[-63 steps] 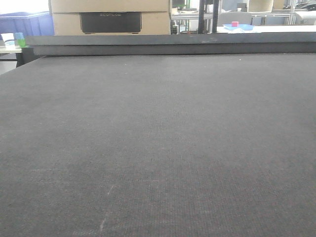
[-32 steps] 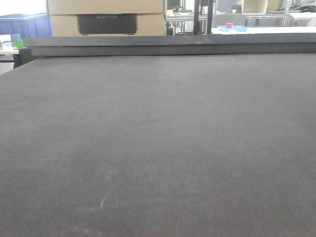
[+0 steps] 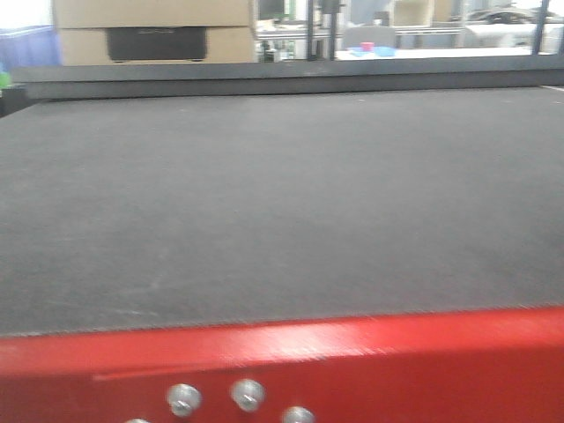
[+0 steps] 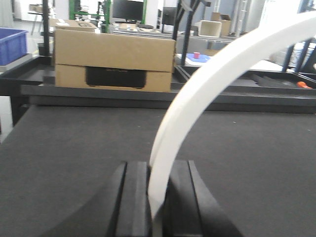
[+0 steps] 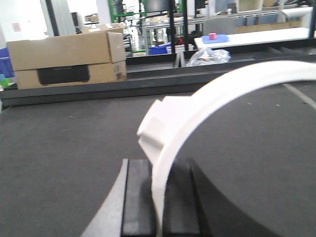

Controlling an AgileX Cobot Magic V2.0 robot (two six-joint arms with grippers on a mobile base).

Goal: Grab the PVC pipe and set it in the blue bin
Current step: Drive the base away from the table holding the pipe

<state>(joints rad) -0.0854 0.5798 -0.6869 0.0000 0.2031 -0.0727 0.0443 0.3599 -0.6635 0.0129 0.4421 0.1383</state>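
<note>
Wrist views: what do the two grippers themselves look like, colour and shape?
Left gripper and right gripper look alike: two flat, matte black fingers each, with squared tips and outer sides that flare out lower down. No cables, markings or arm links are visible.

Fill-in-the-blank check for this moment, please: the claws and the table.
The left claw is shut on a curved PVC pipe whose colour is ____.
The right claw clamps its white curved piece between two ____ fingers.
Beyond the dark mat stands a box made of ____.
In the front view, the bolted strip at the near edge is ____.
Missing words: white, black, cardboard, red.
</note>
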